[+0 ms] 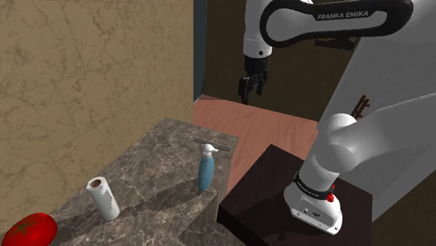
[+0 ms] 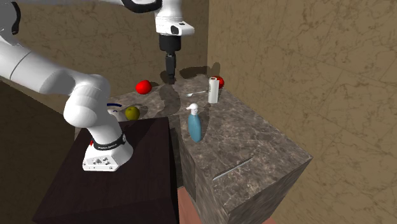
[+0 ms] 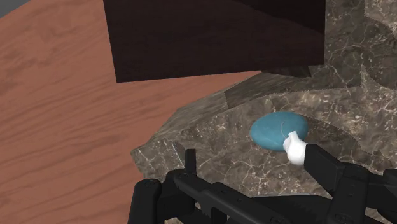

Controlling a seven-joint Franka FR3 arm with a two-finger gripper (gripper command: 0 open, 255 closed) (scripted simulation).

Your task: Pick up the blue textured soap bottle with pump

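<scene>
Your hand [image 1: 252, 89] hangs high and spread wide. The bottle [image 1: 206, 171] stands upright near the tabletop's [image 1: 157, 157] edge, at seven o'clock from the hand in the shoulder view.

I'm seeing a dark veined stone counter [image 1: 154, 175] carrying the blue pump bottle [image 1: 206, 171], standing upright. Beyond the bottle a white roll [image 1: 103, 197] is standing, a red tomato [image 1: 31, 229] is lying farther off, and a thin grey strip [image 1: 209, 145] is lying on the bottle's opposite side.
</scene>
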